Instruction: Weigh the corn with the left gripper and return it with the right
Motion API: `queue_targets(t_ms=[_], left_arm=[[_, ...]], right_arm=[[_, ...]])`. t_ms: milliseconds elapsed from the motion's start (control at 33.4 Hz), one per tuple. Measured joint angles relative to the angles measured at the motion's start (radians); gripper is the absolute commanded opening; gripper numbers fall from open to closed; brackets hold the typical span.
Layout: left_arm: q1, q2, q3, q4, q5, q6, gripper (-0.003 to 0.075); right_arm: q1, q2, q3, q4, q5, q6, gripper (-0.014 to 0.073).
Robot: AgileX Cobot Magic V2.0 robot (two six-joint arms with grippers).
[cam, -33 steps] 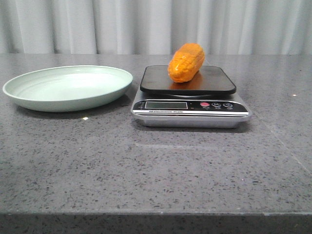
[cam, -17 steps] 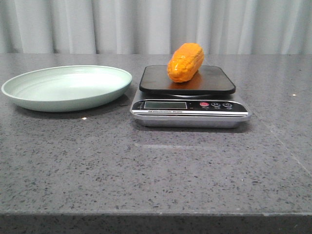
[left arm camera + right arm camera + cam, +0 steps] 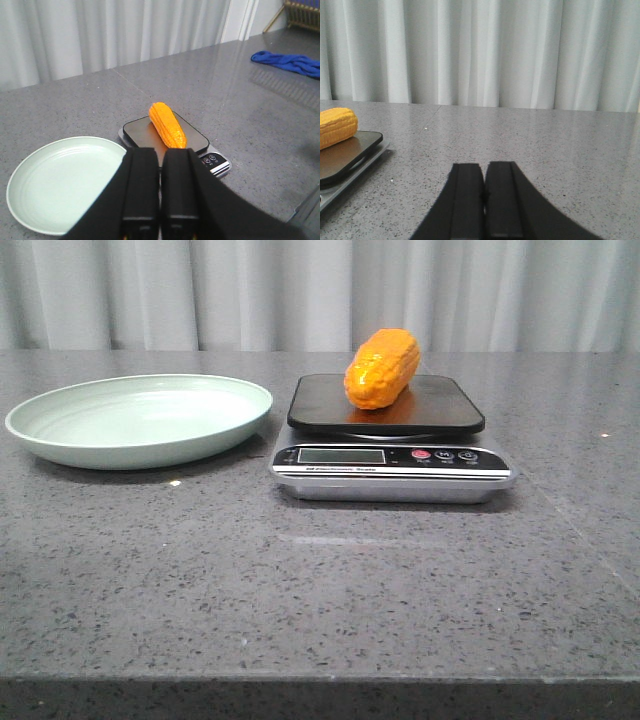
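Note:
The orange-yellow corn (image 3: 382, 368) lies on the black platform of the silver kitchen scale (image 3: 390, 466), free of any gripper; it also shows as the corn (image 3: 167, 125) in the left wrist view and as the corn (image 3: 336, 127) at the edge of the right wrist view. The pale green plate (image 3: 60, 435) is empty, left of the scale. My left gripper (image 3: 160, 152) hovers above and short of the scale (image 3: 220, 165), fingers shut with nothing between them. My right gripper (image 3: 484, 165) is shut and empty, low over the table to the right of the scale (image 3: 345, 162). Neither gripper appears in the front view.
A blue cloth (image 3: 287, 62) lies far off on the table, beyond the scale in the left wrist view. A wire rack (image 3: 302, 15) stands behind it. White curtains (image 3: 320, 290) back the grey stone table (image 3: 320, 580).

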Motion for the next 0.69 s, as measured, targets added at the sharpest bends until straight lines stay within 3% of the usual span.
queue_targets(t_ms=[390, 690], left_arm=[[0.001, -0.492, 0.388, -0.001, -0.102, 0.1, 0.0133], [0.001, -0.511, 0.475, -0.001, -0.232, 0.107, 0.0133]], right_arm=[[0.0, 0.0, 0.0, 0.0, 0.0, 0.0, 0.015], [0.0, 0.0, 0.002, 0.0, 0.0, 0.0, 0.015]])
